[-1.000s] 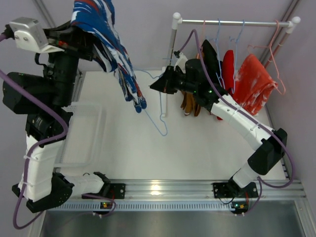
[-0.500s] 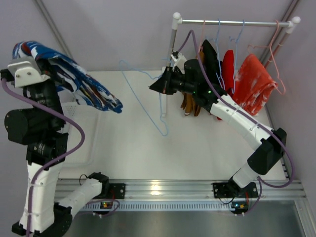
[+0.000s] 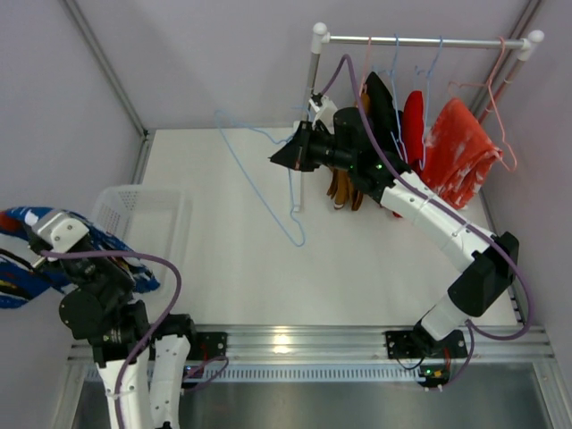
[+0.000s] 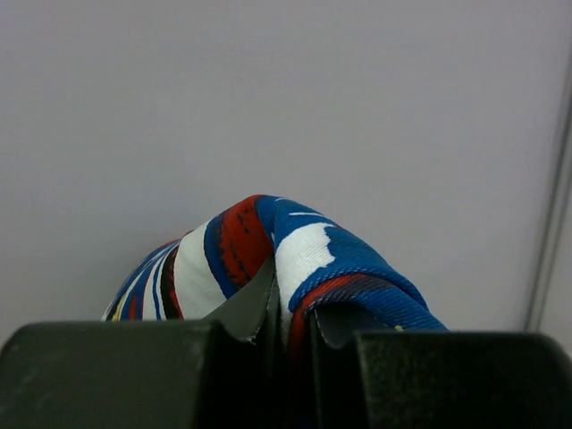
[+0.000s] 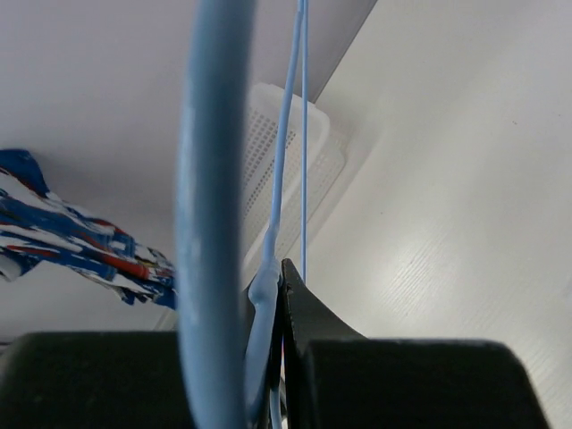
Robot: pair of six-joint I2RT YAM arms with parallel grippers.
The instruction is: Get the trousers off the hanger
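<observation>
Looking down from the top, the blue patterned trousers [image 3: 18, 273] run off the picture's left edge, bunched left of the white basket [image 3: 174, 214]; the left gripper holding them shows on top. The right gripper [image 3: 275, 159] holds a bare blue hanger [image 3: 259, 183] above the worktop [image 3: 357, 268], with tan-brown trousers [image 3: 340, 186], black trousers [image 3: 380, 94] and red trousers [image 3: 413, 116] on the rail [image 3: 465, 42] behind it. On the left wrist, the left gripper [image 4: 290, 313] is pressed together on a fold of blue cloth humped just above its fingertips. On the right wrist, the right gripper pinches the hanger wire, and the blue trousers show far left, beyond the basket.
</observation>
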